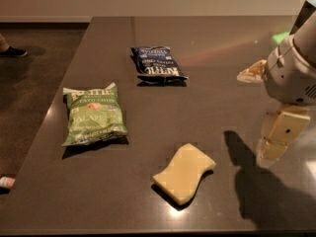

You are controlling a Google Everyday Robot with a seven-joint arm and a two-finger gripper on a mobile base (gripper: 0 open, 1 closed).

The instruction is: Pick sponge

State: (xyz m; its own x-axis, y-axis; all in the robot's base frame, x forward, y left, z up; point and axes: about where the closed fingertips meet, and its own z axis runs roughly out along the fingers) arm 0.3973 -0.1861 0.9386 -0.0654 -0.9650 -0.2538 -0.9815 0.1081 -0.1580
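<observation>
The pale yellow sponge (183, 173) with wavy sides lies flat on the dark table (212, 58), near its front edge and right of centre. My gripper (260, 113) hangs at the right edge of the view, above the table, to the right of the sponge and a little farther back. It is well clear of the sponge. Its two beige fingers (282, 132) stand wide apart and hold nothing. The gripper's shadow falls on the table just right of the sponge.
A green chip bag (93, 114) lies at the left of the table. A dark blue chip bag (158, 63) lies farther back at the centre. A person's shoe (14, 51) is on the floor at the far left, and the table's left edge runs beside it.
</observation>
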